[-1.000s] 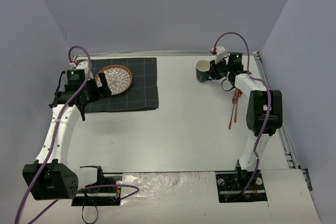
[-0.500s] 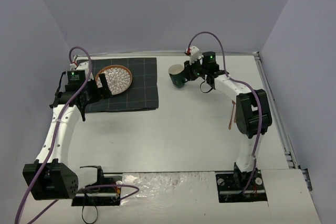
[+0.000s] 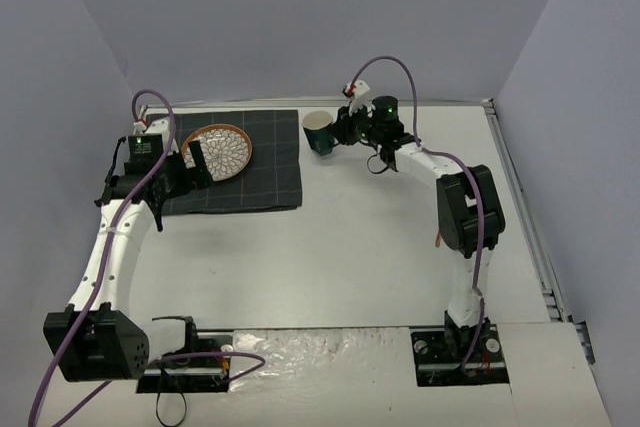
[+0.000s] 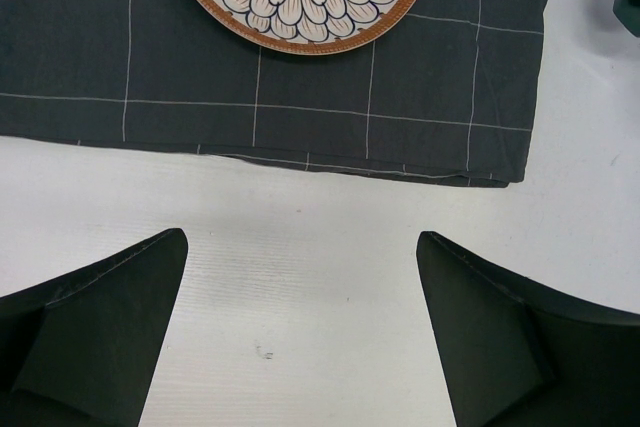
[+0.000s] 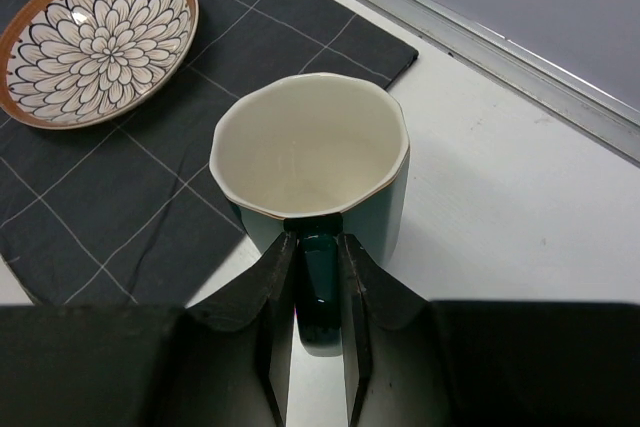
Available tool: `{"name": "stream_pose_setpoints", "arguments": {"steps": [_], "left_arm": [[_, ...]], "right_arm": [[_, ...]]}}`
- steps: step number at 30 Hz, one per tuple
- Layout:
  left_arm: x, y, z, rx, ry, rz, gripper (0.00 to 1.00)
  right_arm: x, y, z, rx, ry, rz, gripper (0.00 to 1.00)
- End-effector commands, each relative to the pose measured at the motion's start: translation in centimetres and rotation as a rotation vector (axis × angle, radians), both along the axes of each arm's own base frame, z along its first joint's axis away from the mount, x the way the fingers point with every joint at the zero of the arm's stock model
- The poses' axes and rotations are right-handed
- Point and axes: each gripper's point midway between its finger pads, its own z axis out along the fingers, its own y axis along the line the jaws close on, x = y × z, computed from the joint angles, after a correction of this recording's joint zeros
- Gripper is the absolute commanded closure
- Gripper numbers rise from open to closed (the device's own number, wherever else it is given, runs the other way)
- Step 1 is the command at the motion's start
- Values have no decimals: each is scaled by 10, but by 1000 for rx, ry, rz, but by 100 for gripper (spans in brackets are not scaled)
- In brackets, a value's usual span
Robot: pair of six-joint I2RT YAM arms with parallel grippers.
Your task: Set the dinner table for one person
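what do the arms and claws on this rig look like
The white-linked left arm and right arm have boxy black joints, a looping purple cable and a green wrist light each. The left claw and right claw have matte black wedge-shaped fingers.

The big flat white rectangular desk with a thin metal rim (image 3: 350,237) is carrying a dark grey checked cloth mat (image 3: 270,182), which is lying flat near its far left corner. Over on the right, a thin copper-coloured utensil (image 3: 437,240) is lying on the bare white, mostly hidden, so I can't tell what kind.
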Motion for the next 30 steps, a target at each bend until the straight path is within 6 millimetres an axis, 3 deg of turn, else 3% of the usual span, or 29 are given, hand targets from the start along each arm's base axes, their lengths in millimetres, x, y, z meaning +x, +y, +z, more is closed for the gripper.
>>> {"name": "stream_pose_setpoints", "arguments": {"steps": [1, 4, 12, 23, 30], "left_arm": [[10, 3, 19, -3, -77, 16, 3], [10, 3, 18, -5, -76, 15, 3], [10, 2, 20, -8, -82, 13, 3], [10, 3, 19, -5, -83, 16, 3], [10, 2, 19, -7, -82, 15, 3]], "right_arm": [[17, 27, 111, 161, -314, 49, 100], [16, 24, 106, 155, -317, 38, 100], [-1, 14, 60, 88, -255, 41, 100], [-21, 3, 30, 67, -198, 24, 100], [-26, -4, 14, -1, -150, 14, 81]]}}
